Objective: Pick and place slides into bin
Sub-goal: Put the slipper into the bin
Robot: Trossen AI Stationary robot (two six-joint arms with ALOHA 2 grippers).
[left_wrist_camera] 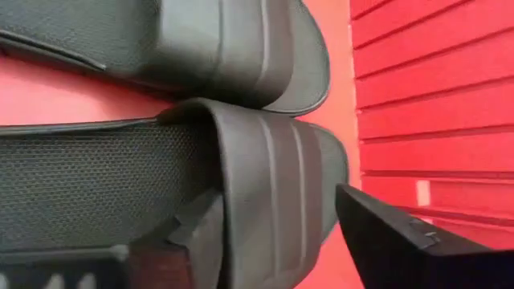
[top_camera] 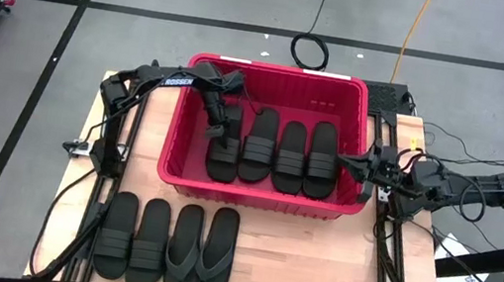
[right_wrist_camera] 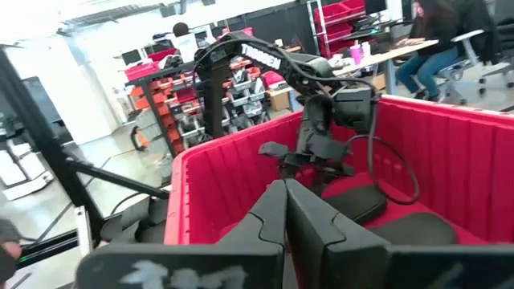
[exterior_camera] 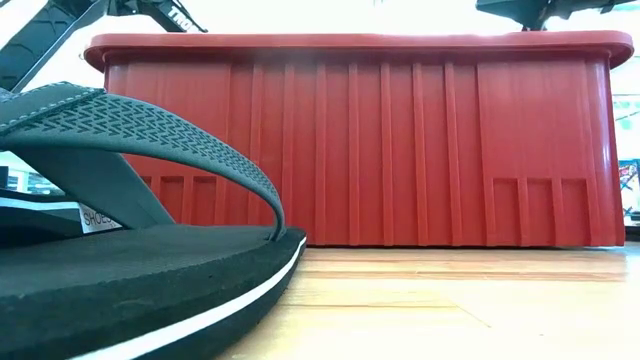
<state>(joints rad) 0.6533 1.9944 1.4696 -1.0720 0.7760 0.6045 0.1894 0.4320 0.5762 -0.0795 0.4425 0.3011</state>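
Note:
The red bin (top_camera: 266, 178) stands mid-table; it also shows in the low view (exterior_camera: 400, 150). Several black band slides lie side by side in it (top_camera: 292, 157). My left gripper (top_camera: 219, 128) reaches down into the bin and is partly open at the leftmost slide (top_camera: 223, 157), over its far end. My right gripper (top_camera: 368, 166) is shut and empty, just over the bin's right rim; its fingers meet in the right wrist view (right_wrist_camera: 285, 213). Two band slides (top_camera: 132, 238) and two flip-flops (top_camera: 201, 248) lie soles down on the table's near left. My left gripper straddles the slide's strap end (left_wrist_camera: 273, 185), near the toe. One finger (left_wrist_camera: 193, 233) sits on the footbed at the strap's heel-side edge, the other (left_wrist_camera: 385, 241) outside the toe. The fingers point down from above. The slide lies level beside its neighbour (left_wrist_camera: 241, 48).
A flip-flop (exterior_camera: 130, 250) lies right before the low camera and fills that view's left. The bin's ribbed wall (left_wrist_camera: 434, 96) is close beside the left gripper. Bare wood (top_camera: 314, 260) lies near the table's front right. Cables run along both table sides.

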